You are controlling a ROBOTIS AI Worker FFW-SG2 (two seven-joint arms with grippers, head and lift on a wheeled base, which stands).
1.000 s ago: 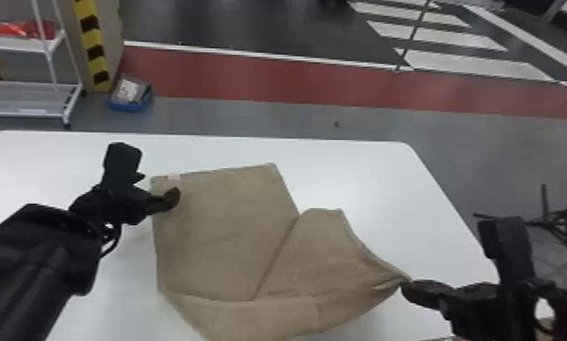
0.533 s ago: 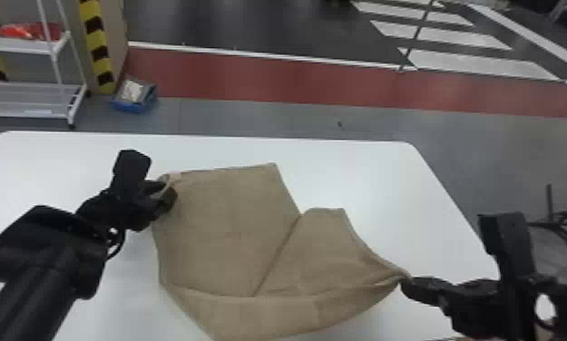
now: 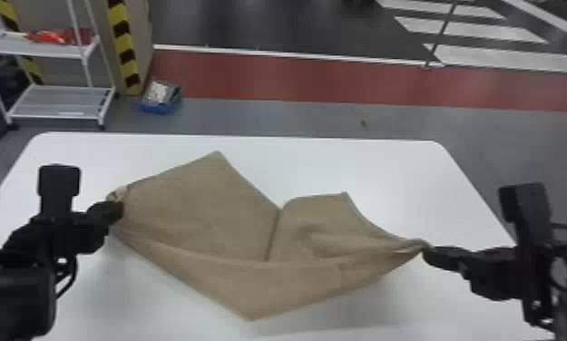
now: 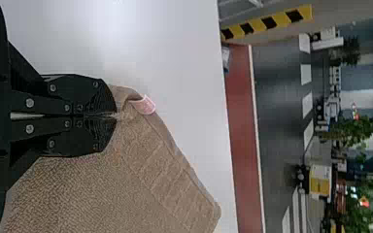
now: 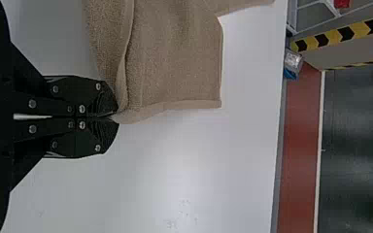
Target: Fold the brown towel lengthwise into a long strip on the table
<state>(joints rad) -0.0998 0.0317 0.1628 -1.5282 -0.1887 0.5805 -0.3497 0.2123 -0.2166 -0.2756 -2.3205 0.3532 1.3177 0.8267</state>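
My left gripper [image 3: 114,209] is shut on the left corner of the brown towel [image 3: 205,213], lifted a little off the table. In the left wrist view, the left gripper [image 4: 112,116] pinches the towel [image 4: 141,179] beside a small pink-and-white tag [image 4: 144,104]. At the towel's right end, my right gripper [image 3: 426,254] is shut on a gathered corner; in the right wrist view the right gripper [image 5: 114,115] holds the bunched edge of the towel [image 5: 175,63]. Between the grippers the near edge sags to a point toward the front, and a crease runs through the middle.
The white table [image 3: 341,163] has bare surface behind and in front of the towel. On the floor beyond its far edge stand a white wire rack [image 3: 60,102] and a blue box [image 3: 159,97], at the back left.
The left gripper closed on the towel's left corner and moved left and toward the front, pulling that side along. The right gripper kept its hold with little movement.
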